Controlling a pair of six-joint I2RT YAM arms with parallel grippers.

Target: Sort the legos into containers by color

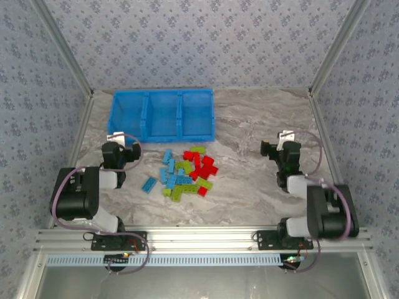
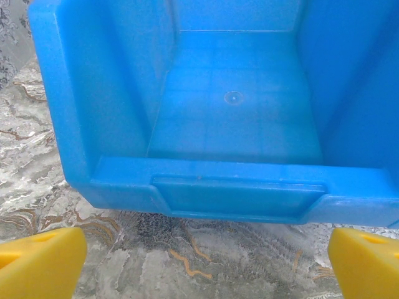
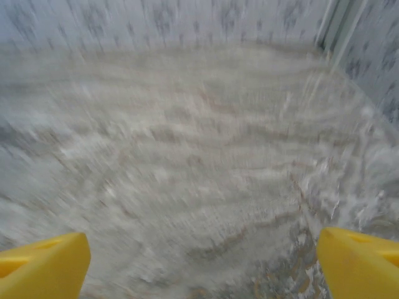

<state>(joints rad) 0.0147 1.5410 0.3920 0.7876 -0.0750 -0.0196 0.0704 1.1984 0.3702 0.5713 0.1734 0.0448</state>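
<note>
Red, lime green and light blue legos (image 1: pixel 187 172) lie piled at the table's middle, one light blue brick (image 1: pixel 149 184) a little apart on the left. The three joined blue containers (image 1: pixel 162 115) stand at the back left, all of them without bricks inside. My left gripper (image 1: pixel 118 141) hovers just in front of the leftmost bin (image 2: pixel 234 112), open, its yellow fingers (image 2: pixel 40 261) wide apart over bare marble. My right gripper (image 1: pixel 282 142) is at the right, open, with nothing between its fingertips (image 3: pixel 361 265); its view of the marble is blurred.
Patterned walls and metal frame posts (image 1: pixel 327 62) enclose the marble table (image 1: pixel 249 124). An aluminium rail (image 1: pixel 199 240) runs along the near edge at the arm bases. Bare marble lies between the pile and the right arm.
</note>
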